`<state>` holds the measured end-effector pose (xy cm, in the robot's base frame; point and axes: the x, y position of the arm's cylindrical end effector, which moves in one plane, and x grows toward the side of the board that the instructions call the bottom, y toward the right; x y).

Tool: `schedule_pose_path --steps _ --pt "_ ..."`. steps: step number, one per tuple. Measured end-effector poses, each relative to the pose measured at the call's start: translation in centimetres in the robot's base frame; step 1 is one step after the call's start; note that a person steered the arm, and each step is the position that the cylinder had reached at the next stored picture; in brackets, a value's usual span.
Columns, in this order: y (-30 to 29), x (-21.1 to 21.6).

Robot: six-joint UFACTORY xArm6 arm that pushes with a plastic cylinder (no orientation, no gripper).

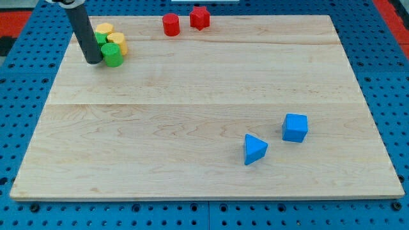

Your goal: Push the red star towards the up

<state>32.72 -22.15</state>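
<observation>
The red star (200,17) lies at the view's top edge of the wooden board (204,102), just right of centre. A red cylinder (170,25) stands close to its left. My tip (93,61) rests on the board at the top left, far left of the red star. It is right beside a green cylinder (112,55), which lies just to its right. I cannot tell whether they touch.
Next to the tip there is a cluster: a yellow block (104,29), a second green block (101,38) partly hidden by the rod, and another yellow block (117,42). A blue cube (294,127) and a blue triangle (255,149) lie at the lower right.
</observation>
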Motion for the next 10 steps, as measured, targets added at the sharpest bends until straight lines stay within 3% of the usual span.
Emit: schedule_pose_path --steps 2,3,4,5,6,7,10 --pt "-1.4 1.5" --pt "0.4 8.2" --pt "7.7 8.1" --pt "17.1 5.1" --pt "19.4 0.7" --pt "19.0 -3.5" --pt "10.2 -4.9"
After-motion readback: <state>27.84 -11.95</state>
